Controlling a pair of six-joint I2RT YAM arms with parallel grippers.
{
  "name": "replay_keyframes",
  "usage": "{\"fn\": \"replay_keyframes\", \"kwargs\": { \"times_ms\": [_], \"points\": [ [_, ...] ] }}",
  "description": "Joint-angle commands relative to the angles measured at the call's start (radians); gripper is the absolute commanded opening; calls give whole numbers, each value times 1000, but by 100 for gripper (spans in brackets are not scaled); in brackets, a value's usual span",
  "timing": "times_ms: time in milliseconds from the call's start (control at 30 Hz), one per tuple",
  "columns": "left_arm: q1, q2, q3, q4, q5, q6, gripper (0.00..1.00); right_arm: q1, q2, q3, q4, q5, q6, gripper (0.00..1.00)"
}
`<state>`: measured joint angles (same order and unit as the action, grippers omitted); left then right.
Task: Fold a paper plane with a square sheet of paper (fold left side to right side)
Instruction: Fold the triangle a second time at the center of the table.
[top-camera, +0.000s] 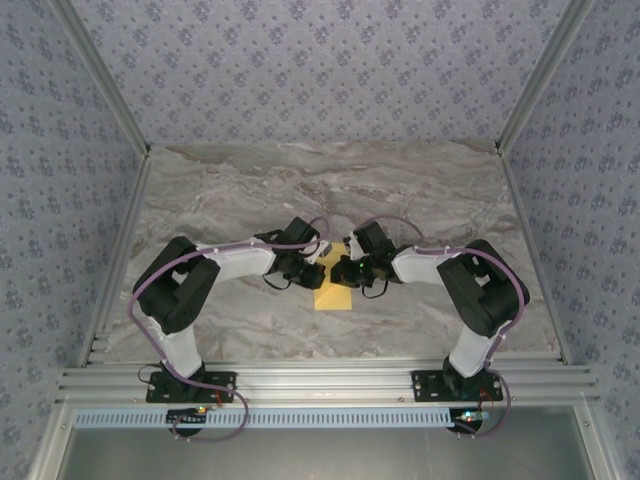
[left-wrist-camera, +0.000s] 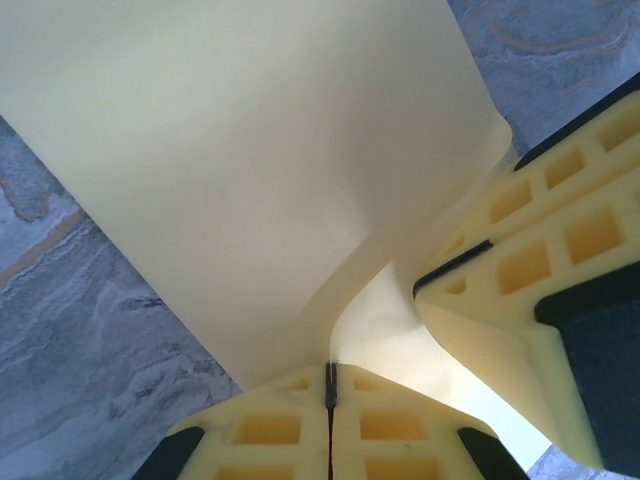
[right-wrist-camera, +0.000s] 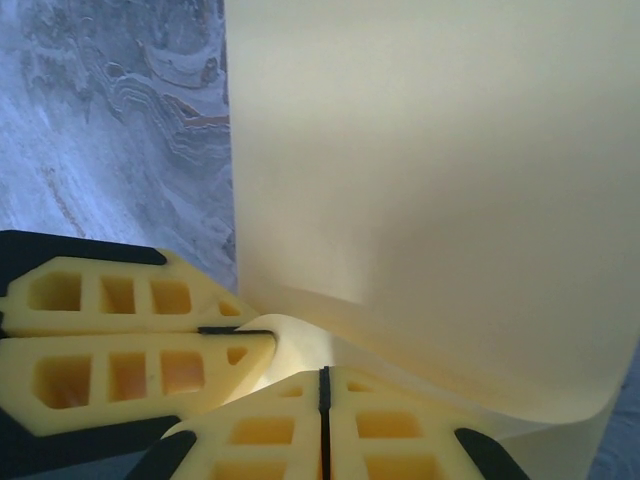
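the square sheet of paper (top-camera: 335, 296) lies near the middle of the marble desk (top-camera: 240, 190), between the two arms, which reach in from either side and meet over it. from above we see it as a small yellow-orange patch, its far part showing between the wrists and its near part showing as a narrow upright rectangle with a straight near edge flat on the desk. close up the paper looks pale and creamy, smooth and unmarked, and light glows softly through it. in the left wrist view one layer rises off the desk in a broad sweep, bends away from the camera and ends in a soft curl at its upper right corner. in the right wrist view its left edge runs straight down against the veined stone, and the lower right of the sheet rolls over into a rounded, unpressed bend. the left fingers (left-wrist-camera: 322, 388) are pressed together with no gap, nipping the lifted paper at its edge. the right fingers (right-wrist-camera: 315, 390) are likewise closed tight on the sheet. the two sets of tips sit just beside each other, at an angle, on the same stretch of paper.
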<state>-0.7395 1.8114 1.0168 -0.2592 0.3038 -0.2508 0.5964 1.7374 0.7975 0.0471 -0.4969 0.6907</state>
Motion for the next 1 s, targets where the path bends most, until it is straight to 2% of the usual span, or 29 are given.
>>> {"fn": "replay_keyframes", "kwargs": {
  "times_ms": [0,300,467,567,700,767,967],
  "points": [
    [2,22,20,-21,20,18,6,4,17,8,-68,38,-35,10],
    [3,-4,25,-36,2,10,14,2,23,-7,-117,75,-44,9],
    [3,-96,20,-68,-52,-4,24,0,28,-13,-115,77,-41,10],
    [3,-157,11,-79,-45,-23,28,0,29,-11,-110,75,-40,10],
    [2,-216,-35,-44,21,-76,29,0,30,-13,-93,68,-36,10],
    [-7,-233,-67,-2,90,-115,28,1,33,-11,-91,64,-36,10],
    [-43,-226,-127,98,203,-201,28,2,34,-10,-90,60,-36,10]
  ]
}}
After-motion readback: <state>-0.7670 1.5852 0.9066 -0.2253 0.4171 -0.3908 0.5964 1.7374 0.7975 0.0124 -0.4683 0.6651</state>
